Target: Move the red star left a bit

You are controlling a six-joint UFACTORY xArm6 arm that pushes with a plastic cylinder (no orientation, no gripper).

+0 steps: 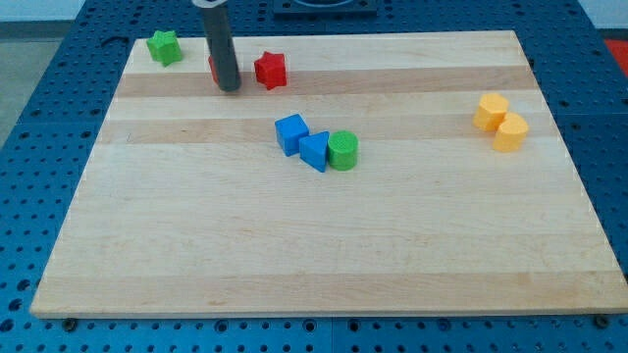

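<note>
Big wooden worktop [324,245] fills most of the view. No jaws here, just a dark rod; my tip [229,88] sits near the top left, hiding most of a red block [212,69] and just left of the red star [270,70], not touching it. Mid-board: blue cube [290,133], blue block [315,151], green cylinder [342,150] bunched together.

Red star [271,70], green star [165,46], blue blocks [291,133], green cylinder [342,150], yellow pair [500,123] (pale wooden board [314,255]).
</note>
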